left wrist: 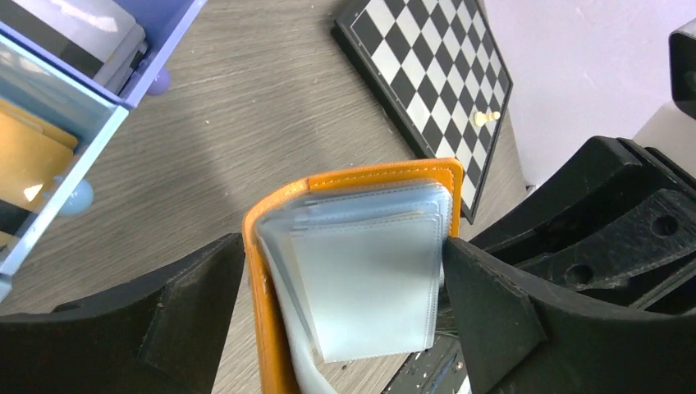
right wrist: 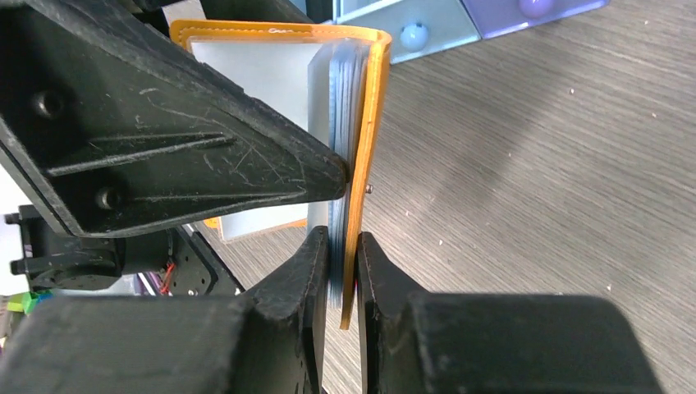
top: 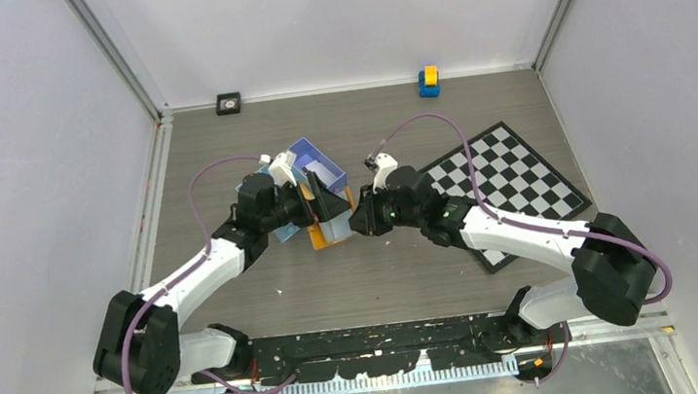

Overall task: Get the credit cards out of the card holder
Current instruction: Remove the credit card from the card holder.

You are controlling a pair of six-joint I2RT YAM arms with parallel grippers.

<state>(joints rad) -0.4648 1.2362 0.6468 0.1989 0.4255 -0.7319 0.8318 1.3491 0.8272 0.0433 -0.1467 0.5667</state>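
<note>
The orange card holder (left wrist: 271, 328) hangs open above the table, and its pale frosted sleeves (left wrist: 369, 287) fan out. I cannot tell whether the sleeves hold credit cards. My right gripper (right wrist: 343, 279) is shut on the holder's orange cover (right wrist: 371, 123) and the sleeve edges. My left gripper (left wrist: 345, 304) is open and straddles the sleeves; one fingertip (right wrist: 328, 176) touches the sleeve stack. From above, both grippers meet at the holder (top: 334, 230). A pale card with a dark stripe (left wrist: 78, 25) lies in the blue tray (left wrist: 98, 103).
The blue tray (top: 309, 177) stands just behind the left gripper, with a tan card (left wrist: 25, 160) in another compartment. A chessboard (top: 510, 185) lies to the right, with one pale pawn (left wrist: 486, 117) on it. A small black square (top: 229, 103) and a blue-yellow block (top: 428, 80) sit at the back edge.
</note>
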